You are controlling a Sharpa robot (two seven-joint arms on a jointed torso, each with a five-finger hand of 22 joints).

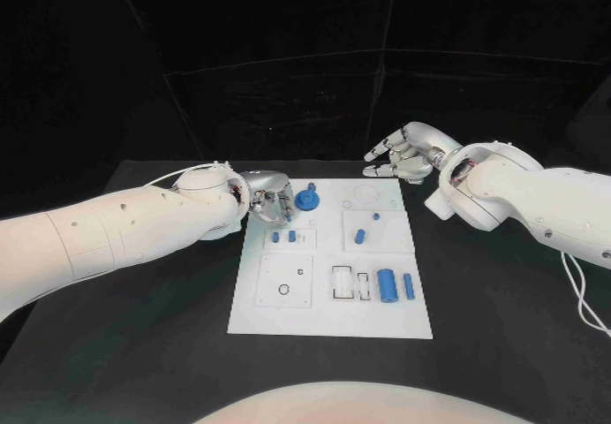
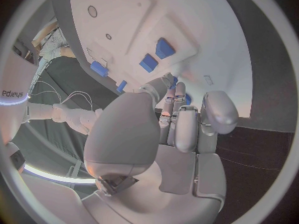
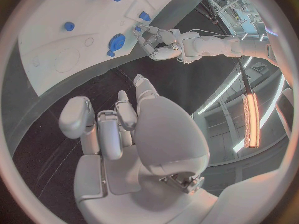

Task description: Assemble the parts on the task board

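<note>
The white task board [image 1: 328, 305] lies in the middle of the black table. A blue round part [image 1: 307, 201] stands at its far left corner, also seen in the right wrist view [image 3: 115, 42]. My left hand [image 1: 270, 200] is right beside it, fingers curled, fingertips clear of the part; bits of blue show between the fingers [image 2: 181, 129]. Two small blue blocks [image 1: 284, 237], a short peg [image 1: 360, 236] and two blue cylinders [image 1: 395, 285] lie on the board. My right hand [image 1: 405, 152] hovers past the board's far right corner, fingers apart, holding nothing.
Empty slots and holes mark the board's near left panel [image 1: 285, 281] and a round recess sits at its far right [image 1: 368, 191]. Black table surrounds the board. My right forearm [image 1: 522, 199] stretches over the table's right side.
</note>
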